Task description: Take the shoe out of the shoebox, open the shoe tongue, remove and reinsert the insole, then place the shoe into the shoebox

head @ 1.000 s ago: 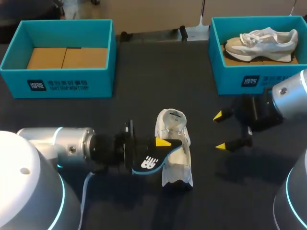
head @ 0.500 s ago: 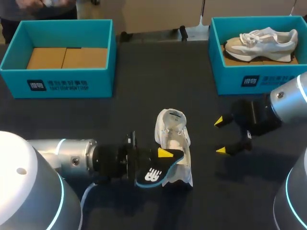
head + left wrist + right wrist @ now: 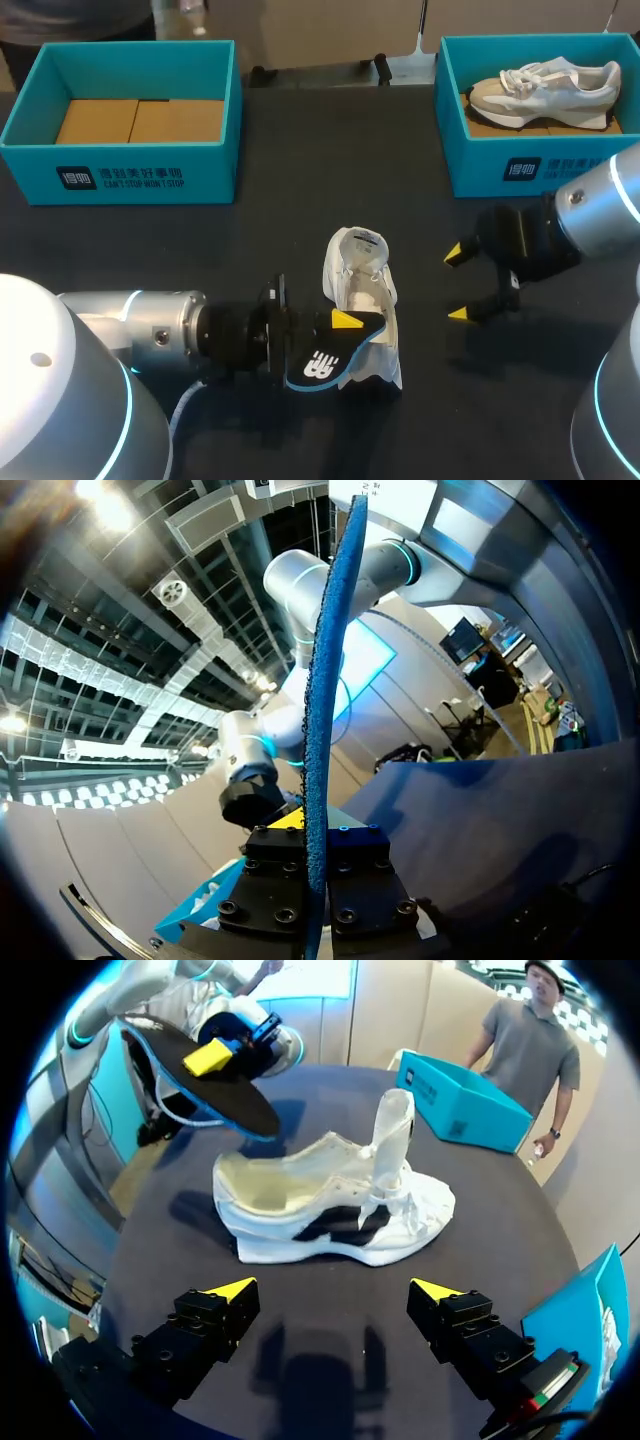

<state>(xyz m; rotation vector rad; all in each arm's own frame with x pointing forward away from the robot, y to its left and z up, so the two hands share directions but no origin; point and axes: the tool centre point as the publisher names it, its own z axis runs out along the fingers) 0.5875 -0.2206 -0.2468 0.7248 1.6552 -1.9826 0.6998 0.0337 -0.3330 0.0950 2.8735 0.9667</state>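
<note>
A white shoe [image 3: 362, 300] with dark stripes [image 3: 330, 1210] lies on the black table, its tongue [image 3: 392, 1125] pulled upright. My left gripper [image 3: 340, 322] is shut on a dark insole with a blue rim [image 3: 322, 366], held at the shoe's heel end. In the left wrist view the insole [image 3: 325, 680] shows edge-on between the fingers. The right wrist view has the insole [image 3: 215, 1100] hanging up and to the left of the heel opening. My right gripper [image 3: 458, 284] [image 3: 335, 1295] stands open beside the shoe, a short gap away, with nothing in it.
A teal shoebox [image 3: 120, 185] with cardboard inside stands at the back left. Another teal shoebox [image 3: 500, 170] at the back right holds a second pale shoe [image 3: 545, 85].
My left arm has carried the insole a little toward the near edge, along the shoe's heel. The right gripper has shifted only slightly and stays open.
</note>
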